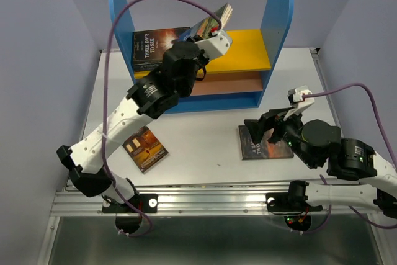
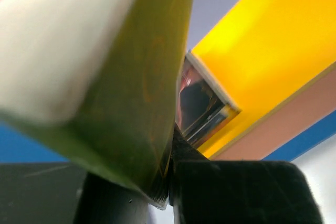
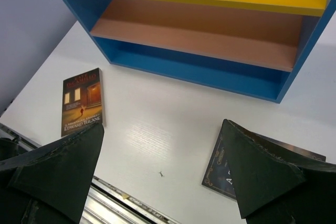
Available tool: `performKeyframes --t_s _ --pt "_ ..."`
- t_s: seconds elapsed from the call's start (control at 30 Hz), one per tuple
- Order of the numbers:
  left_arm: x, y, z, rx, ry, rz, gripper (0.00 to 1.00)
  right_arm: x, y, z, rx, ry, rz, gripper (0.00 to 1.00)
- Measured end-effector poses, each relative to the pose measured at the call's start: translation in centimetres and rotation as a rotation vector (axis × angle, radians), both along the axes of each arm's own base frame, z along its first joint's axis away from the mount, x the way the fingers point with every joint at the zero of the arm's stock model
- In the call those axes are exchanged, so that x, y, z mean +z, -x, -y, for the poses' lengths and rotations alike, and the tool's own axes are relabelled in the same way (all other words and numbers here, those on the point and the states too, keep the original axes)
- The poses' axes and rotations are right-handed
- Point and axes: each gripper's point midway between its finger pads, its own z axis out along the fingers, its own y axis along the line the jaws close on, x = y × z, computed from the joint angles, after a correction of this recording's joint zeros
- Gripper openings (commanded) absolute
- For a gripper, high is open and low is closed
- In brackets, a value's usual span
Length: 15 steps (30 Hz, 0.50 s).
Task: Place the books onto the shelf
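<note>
Two books [image 1: 145,149] on counter [image 1: 205,147]; L fingers [image 2: 236,192] clamp tilted book [image 1: 220,13] upper centre, to put it on shelf [image 1: 282,10]; R fingers [image 3: 58,171] spread, empty.

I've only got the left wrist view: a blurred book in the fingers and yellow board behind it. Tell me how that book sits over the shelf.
Observer: In the top view, the left gripper holds a tilted book over the yellow top board of the shelf. The book is not lying flat.
Operator: Report what else is on that board.
Observer: One dark book, titled Three Days to See, lies flat at the board's left end.
Operator: Count the books not shelved.
Observer: Two lie on the table: an orange-brown book near the left arm, and a gold-bordered book beneath the right gripper, whose fingers are wide open.
</note>
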Motion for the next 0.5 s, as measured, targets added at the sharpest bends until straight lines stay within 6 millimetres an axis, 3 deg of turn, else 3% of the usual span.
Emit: performKeyframes --t_s 0.07,0.17,0.37,0.5 --pt "-2.5 -0.9 -0.9 0.081 -0.149 -0.017 0.00 -0.3 -0.1 -0.3 -0.001 0.014 -0.003 1.00" --pt "-3.9 -2.1 -1.9 0.187 -0.285 -0.009 0.00 -0.7 -0.3 -0.8 -0.001 0.035 -0.009 1.00" --pt "-3.7 -3.9 -4.9 0.381 -0.386 0.056 0.00 -1.7 -0.4 -1.4 0.000 0.067 -0.020 1.00" --pt "-4.0 -5.1 -6.2 0.422 -0.416 0.066 0.00 -1.8 -0.3 -1.0 -0.001 0.058 -0.021 1.00"
